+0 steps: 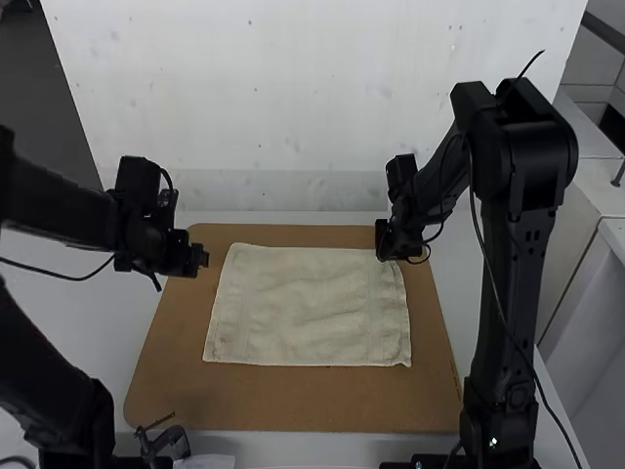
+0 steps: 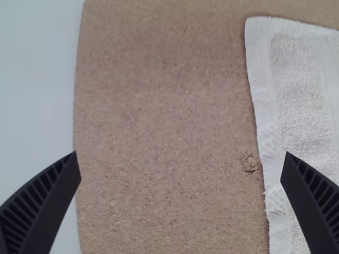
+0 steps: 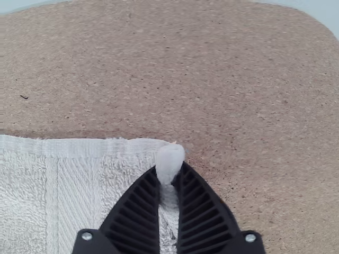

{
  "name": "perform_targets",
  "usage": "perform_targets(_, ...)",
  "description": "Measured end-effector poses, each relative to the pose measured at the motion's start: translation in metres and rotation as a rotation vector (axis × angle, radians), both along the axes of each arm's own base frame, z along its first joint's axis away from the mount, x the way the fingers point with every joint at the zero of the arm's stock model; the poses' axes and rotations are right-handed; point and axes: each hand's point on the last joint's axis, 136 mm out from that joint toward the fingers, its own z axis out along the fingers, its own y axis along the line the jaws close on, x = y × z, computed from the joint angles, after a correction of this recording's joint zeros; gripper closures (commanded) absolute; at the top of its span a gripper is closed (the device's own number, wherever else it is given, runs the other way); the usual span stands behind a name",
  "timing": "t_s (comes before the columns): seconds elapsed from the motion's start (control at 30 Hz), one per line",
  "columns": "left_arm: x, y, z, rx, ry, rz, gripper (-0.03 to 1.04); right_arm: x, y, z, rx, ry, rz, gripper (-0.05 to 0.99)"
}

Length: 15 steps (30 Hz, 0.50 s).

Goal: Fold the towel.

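The pale towel [image 1: 311, 305] lies spread out on a brown board, with slight wrinkles. My left gripper [image 1: 203, 259] is just off the towel's far left corner; in the left wrist view the same gripper [image 2: 181, 172] is wide open over the board, the towel's edge [image 2: 265, 106] near one finger. My right gripper [image 1: 383, 256] is at the towel's far right corner. In the right wrist view that gripper [image 3: 170, 182] is shut on the corner of the towel [image 3: 74, 174], a small tuft pinched up between its fingers.
The brown board [image 1: 293, 405] extends past the towel on every side and rests on a white table [image 1: 93, 322]. A pale upright panel [image 1: 312, 98] stands behind the board. A small dark object [image 1: 164, 440] sits at the board's near left edge.
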Motion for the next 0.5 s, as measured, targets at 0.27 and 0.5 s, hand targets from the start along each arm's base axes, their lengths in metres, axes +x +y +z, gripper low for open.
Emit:
perform_targets(0.27,0.024,-0.016,-0.04,0.005,0.126,-0.04,0.04,0.0,0.0,0.0,0.005,0.002,-0.005,0.91)
perform_targets(0.5,0.054,-0.047,-0.042,0.016,0.116,-0.101,0.04,0.0,0.0,0.0,0.005,0.002,-0.005,0.91)
